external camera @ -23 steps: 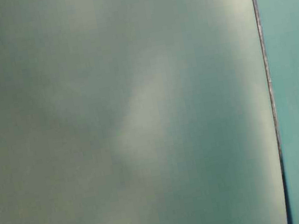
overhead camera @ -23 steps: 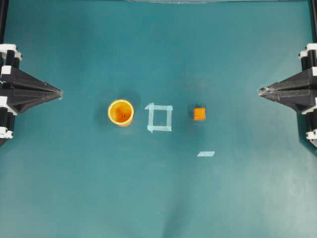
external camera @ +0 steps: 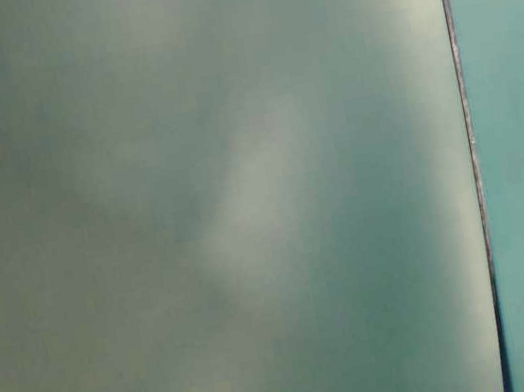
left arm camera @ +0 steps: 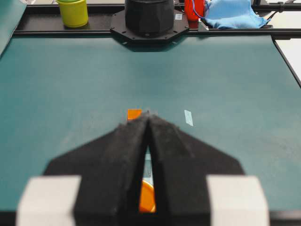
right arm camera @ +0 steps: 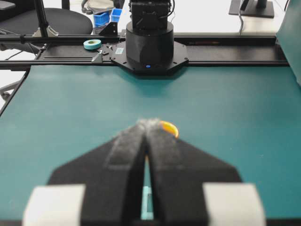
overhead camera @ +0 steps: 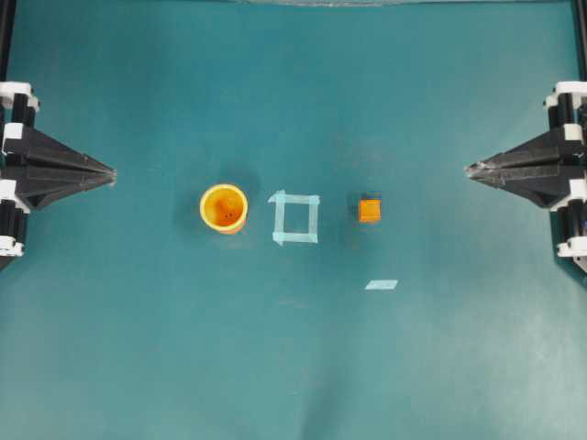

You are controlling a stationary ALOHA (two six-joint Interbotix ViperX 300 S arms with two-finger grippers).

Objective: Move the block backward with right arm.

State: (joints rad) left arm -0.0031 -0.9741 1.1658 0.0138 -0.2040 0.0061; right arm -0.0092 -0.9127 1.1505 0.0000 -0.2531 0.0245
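Teal tabletop (overhead camera: 440,92). Small orange cube block (overhead camera: 370,210) well ahead of right black pointed tool (overhead camera: 473,170), slightly to one side. Tips pinched closed, holding nothing. Best: approach low, keep closed, push squarely through block's centre.

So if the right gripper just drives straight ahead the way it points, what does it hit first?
Probably nothing. In the overhead view the right gripper points across the table along a line that passes behind the block and the cup. Height is unclear.
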